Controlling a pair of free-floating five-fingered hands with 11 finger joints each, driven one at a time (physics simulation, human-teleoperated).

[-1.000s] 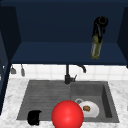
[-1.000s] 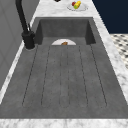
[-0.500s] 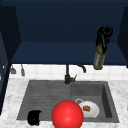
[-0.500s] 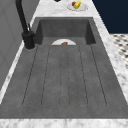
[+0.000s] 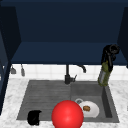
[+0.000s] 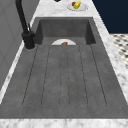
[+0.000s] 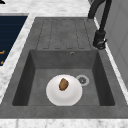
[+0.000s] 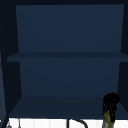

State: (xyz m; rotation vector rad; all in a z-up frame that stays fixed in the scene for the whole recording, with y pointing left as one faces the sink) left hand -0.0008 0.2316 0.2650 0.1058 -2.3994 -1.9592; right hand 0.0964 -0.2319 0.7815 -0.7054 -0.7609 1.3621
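Observation:
My right hand (image 5: pixel 110 53) is shut on the neck of an olive-green bottle (image 5: pixel 104 74), which hangs upright in the air in front of the cabinet. In the upper view the same hand (image 8: pixel 111 101) and the bottle's top (image 8: pixel 108 120) sit at the lower right, in front of the open cabinet's bottom shelf (image 8: pixel 62 107). My left hand (image 5: pixel 34 117) hovers low at the sink's front left corner. A big red ball (image 5: pixel 67 115) shows at the front middle.
A white plate (image 7: pixel 64 93) with a brown piece of food (image 7: pixel 63 84) lies in the basin beside the drain (image 7: pixel 82 80). The black faucet (image 5: pixel 67 75) stands behind the sink. The grooved drainboard (image 6: pixel 65 75) takes the left half. A dish of fruit (image 6: pixel 77 5) sits on the far counter.
My right hand has carried the bottle down and a little to the right, still in the air in front of the cabinet. The left hand has stayed put.

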